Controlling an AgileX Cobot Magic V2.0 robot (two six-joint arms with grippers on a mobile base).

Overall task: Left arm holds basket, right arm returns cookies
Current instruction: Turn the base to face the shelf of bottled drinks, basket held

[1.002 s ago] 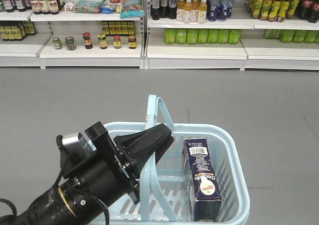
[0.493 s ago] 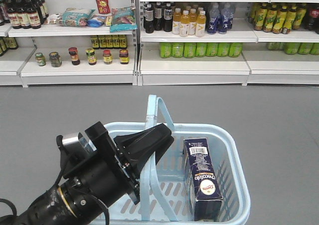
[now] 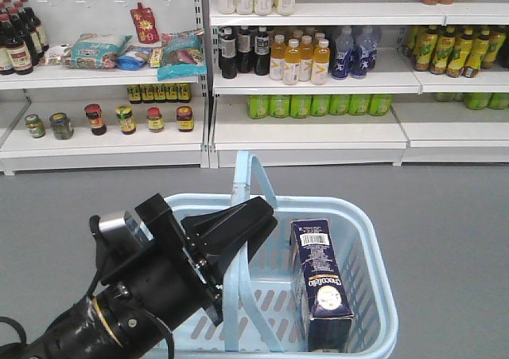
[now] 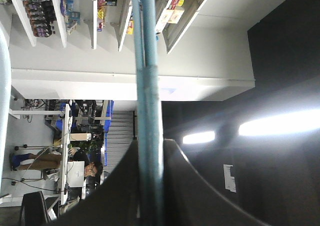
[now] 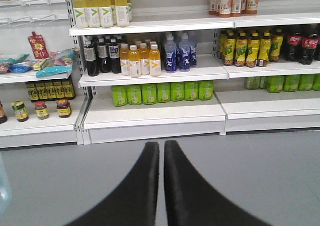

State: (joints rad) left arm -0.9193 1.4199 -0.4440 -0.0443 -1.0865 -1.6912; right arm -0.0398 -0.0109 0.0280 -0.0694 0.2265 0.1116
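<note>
In the front view the pale blue basket [image 3: 374,243] hangs low in the middle, above the grey floor. My left gripper [image 3: 258,216] comes in from the lower left and is shut on the basket's hoop handle [image 3: 251,172]. The left wrist view shows that handle [image 4: 149,110] running straight between the two black jaws. The cookies [image 3: 321,283], a dark navy carton with a barcode label, stand upright in the basket's right half. My right gripper [image 5: 161,147] appears only in its own wrist view, shut with nothing between its fingers, pointing at the shelves over bare floor.
White store shelving [image 3: 306,132] spans the background: jars [image 3: 127,119] and snack bags [image 3: 95,50] on the left, dark, orange and blue drink bottles [image 3: 296,55] and green bottles [image 3: 318,104] in the middle, yellow-green bottles [image 3: 449,48] on the right. Grey floor [image 3: 445,216] lies between.
The shelves have grown larger and slid down and left in the front view, as the robot rolls closer. The basket, the cookies and the left gripper keep their places in the frame.
</note>
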